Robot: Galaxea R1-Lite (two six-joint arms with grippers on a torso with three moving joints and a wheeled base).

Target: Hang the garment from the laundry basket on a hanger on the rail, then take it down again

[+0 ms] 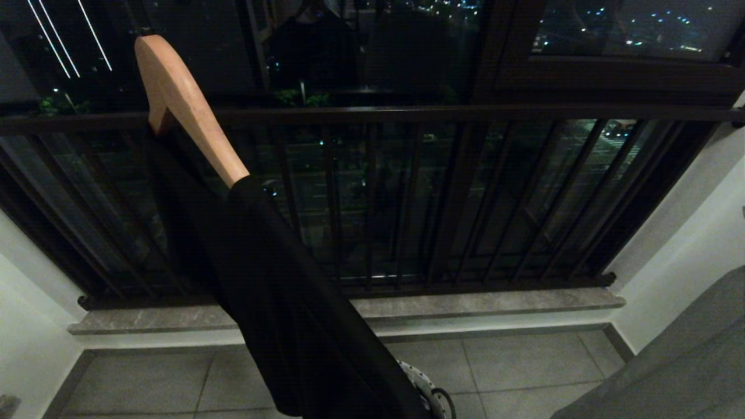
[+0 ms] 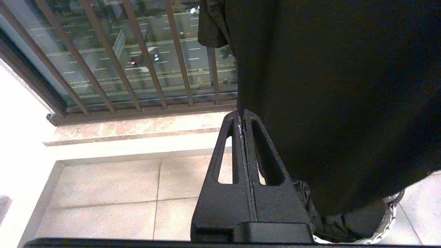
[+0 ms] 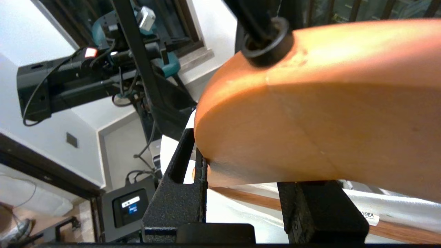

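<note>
- While the right gripper [image 3: 237, 172] clamps the middle of the wooden hanger [image 3: 310, 113] from either side, its jaws sit just below the black hook stem [image 3: 262, 38], so the whole load hangs off one narrow hold on smooth, curved wood.
- Slipping looks like the chief risk: the wood bulges between the jaws, and a tilt could let it slide or twist out.
- Below and away from that gripper, the black garment [image 1: 279, 302] drapes from both shoulders of the hanger; the middle shows bare wood in the head view. Any jolt could pull the cloth off the low end.
- Under the cloth's hem sits the laundry basket [image 1: 428, 393], only partly visible, so a dropped garment might land half in, half on the floor tiles [image 1: 524, 366].
- A silver rail is visible in the right wrist view, but I cannot tell how near the hook is to it; a blind lift could catch the dark window-guard bars [image 1: 372, 203] beyond the hanger instead.
- Parked low, the left gripper [image 2: 243, 119] is pressed closed and empty, its tips right against the hanging cloth, which could snag there.
</note>
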